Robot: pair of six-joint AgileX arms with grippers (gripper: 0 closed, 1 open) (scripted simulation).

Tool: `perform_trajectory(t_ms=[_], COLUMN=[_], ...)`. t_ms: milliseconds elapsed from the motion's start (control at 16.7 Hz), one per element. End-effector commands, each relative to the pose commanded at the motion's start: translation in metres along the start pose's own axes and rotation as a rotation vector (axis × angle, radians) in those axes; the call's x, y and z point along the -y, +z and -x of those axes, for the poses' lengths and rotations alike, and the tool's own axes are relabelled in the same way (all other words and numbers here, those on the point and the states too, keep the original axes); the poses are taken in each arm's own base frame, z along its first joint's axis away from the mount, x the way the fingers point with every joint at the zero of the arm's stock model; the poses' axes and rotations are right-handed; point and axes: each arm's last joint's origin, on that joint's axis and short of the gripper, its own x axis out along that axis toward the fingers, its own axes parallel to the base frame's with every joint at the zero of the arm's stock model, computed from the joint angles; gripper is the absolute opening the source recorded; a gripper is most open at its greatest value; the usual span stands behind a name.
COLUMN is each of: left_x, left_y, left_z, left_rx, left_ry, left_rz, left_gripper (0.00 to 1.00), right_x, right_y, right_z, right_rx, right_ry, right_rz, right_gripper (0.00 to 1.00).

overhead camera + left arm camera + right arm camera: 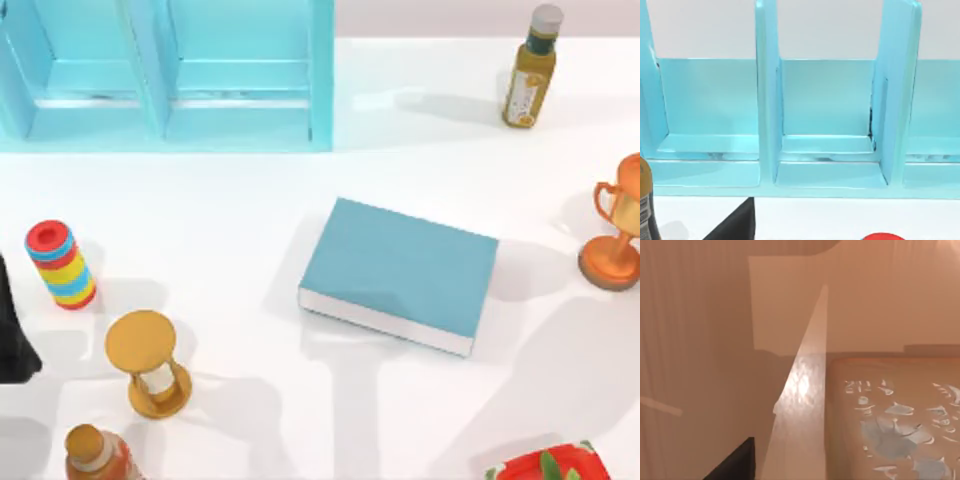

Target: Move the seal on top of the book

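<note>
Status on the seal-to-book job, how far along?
Done: nothing that shows. The book lies flat mid-table with a bare cover, no seal on it. In hand: no grasp can be confirmed; the left arm sits at the table's left edge. Left: pick up the seal and set it on the book.

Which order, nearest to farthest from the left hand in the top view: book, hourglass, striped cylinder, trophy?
Measured from the left hand at the table's left edge:
1. striped cylinder, close beside it on the left side.
2. hourglass, lower left, a little farther in.
3. book, lying flat at the centre.
4. trophy, at the right edge.
</note>
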Motion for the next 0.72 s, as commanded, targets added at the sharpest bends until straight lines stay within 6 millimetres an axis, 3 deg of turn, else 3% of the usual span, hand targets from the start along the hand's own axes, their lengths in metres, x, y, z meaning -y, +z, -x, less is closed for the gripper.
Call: perform_trajectory(t_ms=[120,720], left_x=[0.0,0.0], left_y=[0.0,0.0], left_z=[0.0,0.0], left_rx=[0.0,0.0], left_ry=[0.0,0.0], left_rz=[0.0,0.0], left_gripper=[1.0,1.0], right_x=[0.0,0.0], right_y=[0.0,0.0], right_z=[0.0,0.0], right_rx=[0.0,0.0], right_ry=[0.0,0.0], right_rz=[0.0,0.0], right_gripper=[1.0,0.25])
